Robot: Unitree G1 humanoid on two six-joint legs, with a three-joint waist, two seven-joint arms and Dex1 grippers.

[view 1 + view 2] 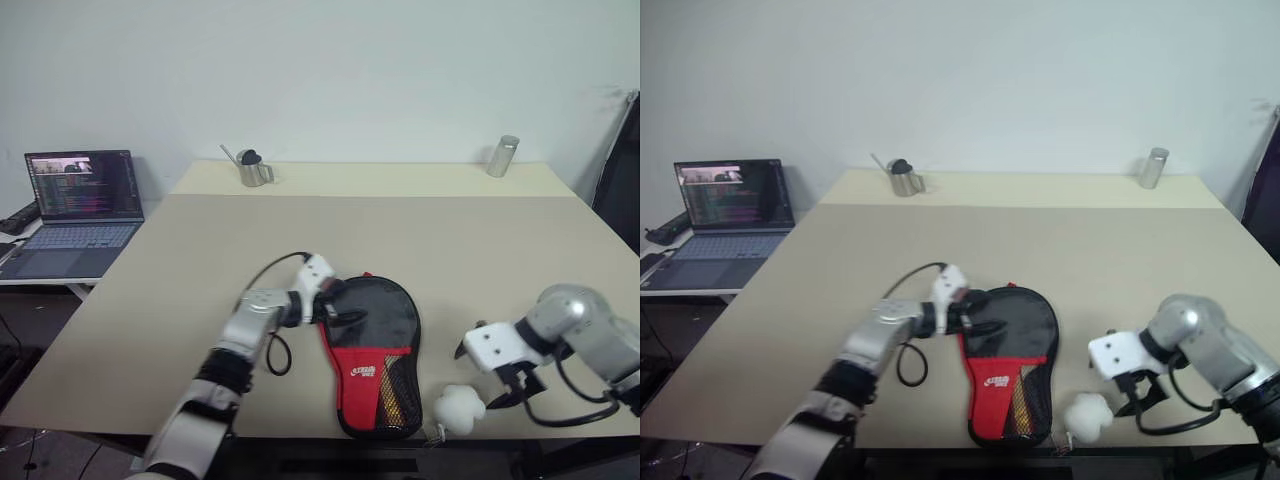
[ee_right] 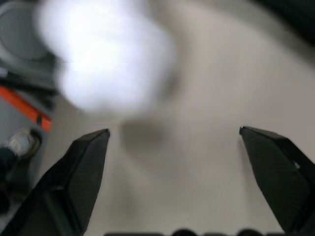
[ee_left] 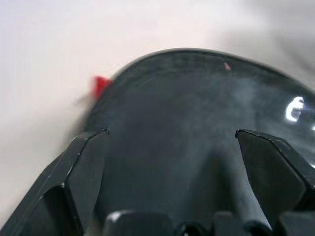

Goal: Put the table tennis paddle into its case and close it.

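Left eye view: left arm reaches forward and inward across the desk (image 1: 480,230), its pincer (image 1: 345,305) at the left edge of the case's round end, fingers spread wide (left wrist view: both fingers (image 3: 83,172) stand far apart over the black fabric, nothing between them). Right arm bent in from the right, pincer (image 1: 505,385) tilted steeply down above the desk's near edge; right wrist view shows its fingers (image 2: 83,167) wide apart, empty, above bare desk beside a white lump (image 1: 458,408).

Count: one case (image 1: 375,350), one white lump, two metal cups at the far edge (one with a handle (image 1: 254,170), one plain (image 1: 502,156)), one laptop (image 1: 75,210) on a side surface to the left.

Case lies flat near the front middle of the desk, long axis running near-to-far: round black end away from the robot, narrow red mesh end toward it. A wooden shape shows through the mesh; cannot tell whether this is the paddle.
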